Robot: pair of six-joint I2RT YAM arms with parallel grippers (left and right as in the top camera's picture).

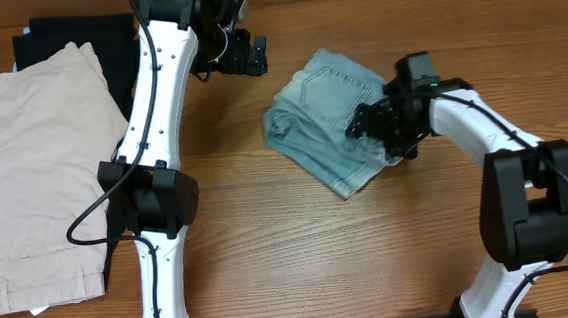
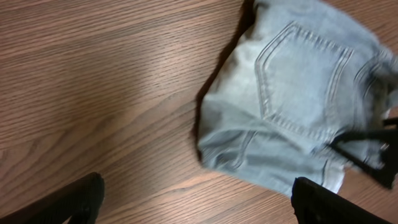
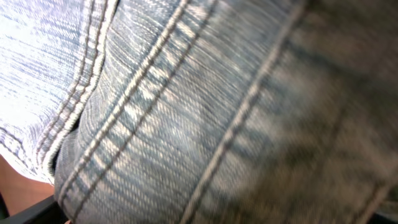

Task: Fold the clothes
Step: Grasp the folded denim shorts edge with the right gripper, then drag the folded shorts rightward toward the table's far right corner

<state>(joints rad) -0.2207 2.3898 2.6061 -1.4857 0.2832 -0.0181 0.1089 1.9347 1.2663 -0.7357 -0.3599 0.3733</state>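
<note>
The light-blue denim shorts (image 1: 323, 116) lie bunched and folded over at the middle of the table, one stitched back pocket facing up. They also show in the left wrist view (image 2: 292, 106). My right gripper (image 1: 380, 122) is down on the shorts' right edge. Denim (image 3: 155, 112) fills the right wrist view and hides the fingers, which are wide open. My left gripper (image 1: 249, 56) hovers above bare wood to the upper left of the shorts. Its fingers (image 2: 199, 193) are wide apart and empty.
Beige shorts (image 1: 34, 166) lie flat at the left side of the table, over a black garment (image 1: 65, 39) at the far left back. The left arm's white links run down the table between that pile and the denim.
</note>
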